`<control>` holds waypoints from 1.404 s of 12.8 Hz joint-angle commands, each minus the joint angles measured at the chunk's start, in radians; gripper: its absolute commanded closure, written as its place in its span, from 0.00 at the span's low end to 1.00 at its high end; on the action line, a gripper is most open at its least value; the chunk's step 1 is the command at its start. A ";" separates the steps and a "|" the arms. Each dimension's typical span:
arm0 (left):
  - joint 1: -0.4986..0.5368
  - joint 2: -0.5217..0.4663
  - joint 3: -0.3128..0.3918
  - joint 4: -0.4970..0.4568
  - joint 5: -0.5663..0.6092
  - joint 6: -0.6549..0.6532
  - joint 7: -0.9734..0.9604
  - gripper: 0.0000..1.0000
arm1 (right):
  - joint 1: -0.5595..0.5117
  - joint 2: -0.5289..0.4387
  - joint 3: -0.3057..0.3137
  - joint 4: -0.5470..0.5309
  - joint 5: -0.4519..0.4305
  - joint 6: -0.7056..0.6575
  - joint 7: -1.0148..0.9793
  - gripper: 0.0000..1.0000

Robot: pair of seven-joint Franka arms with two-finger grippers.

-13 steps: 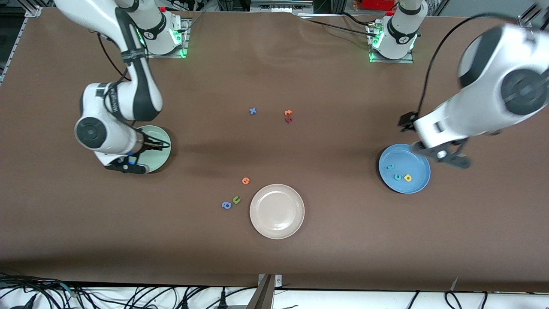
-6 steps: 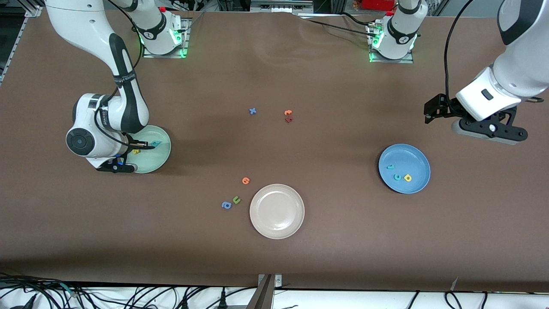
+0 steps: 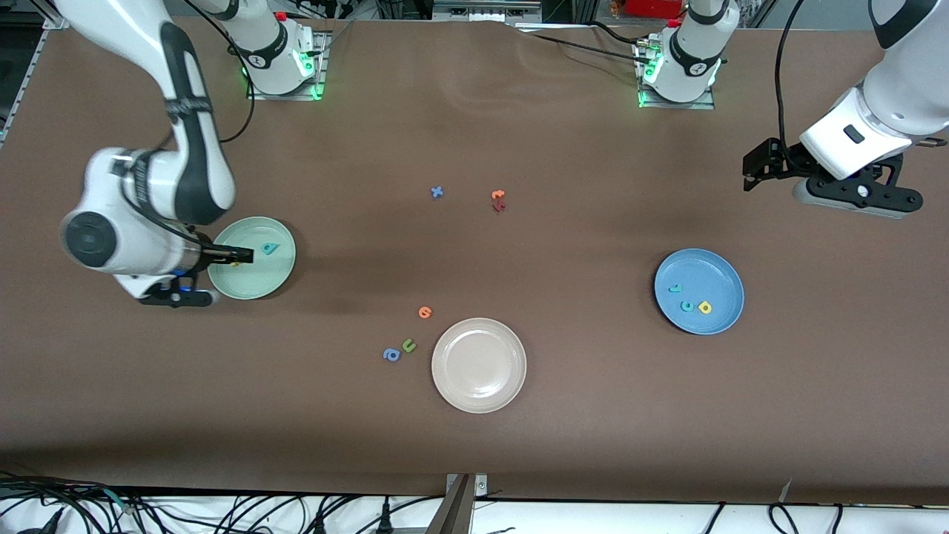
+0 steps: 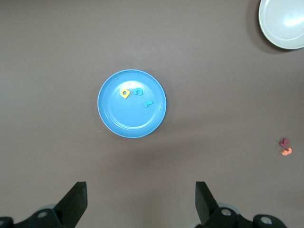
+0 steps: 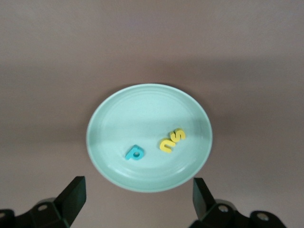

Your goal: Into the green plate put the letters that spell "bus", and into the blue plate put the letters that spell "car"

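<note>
Right wrist view: foam letters (image 5: 166,142) on smooth round green plate (image 5: 114,118).

Teal b (image 5: 135,153), yellow u (image 5: 166,145), s (image 5: 178,135) lie in green plate (image 5: 114,118); c-a-r letters (image 4: 136,94) in blue plate (image 4: 118,123).

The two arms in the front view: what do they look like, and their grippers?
Both arms are glossy white with black joint bands and round dark joint caps; black cables run along them. Their bases glow green. The left gripper and right gripper are black, each with a silver-grey camera block beside it.
</note>
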 commanded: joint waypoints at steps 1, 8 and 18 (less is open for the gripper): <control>-0.011 -0.011 0.014 0.003 -0.021 -0.018 0.001 0.00 | -0.001 -0.010 -0.041 0.184 0.020 -0.185 -0.014 0.01; -0.008 -0.020 0.012 0.006 -0.021 -0.053 0.007 0.00 | -0.001 -0.087 -0.095 0.403 0.020 -0.401 -0.017 0.01; -0.015 -0.011 0.012 0.056 -0.014 -0.112 0.009 0.00 | -0.531 -0.179 0.461 0.429 -0.050 -0.442 0.043 0.01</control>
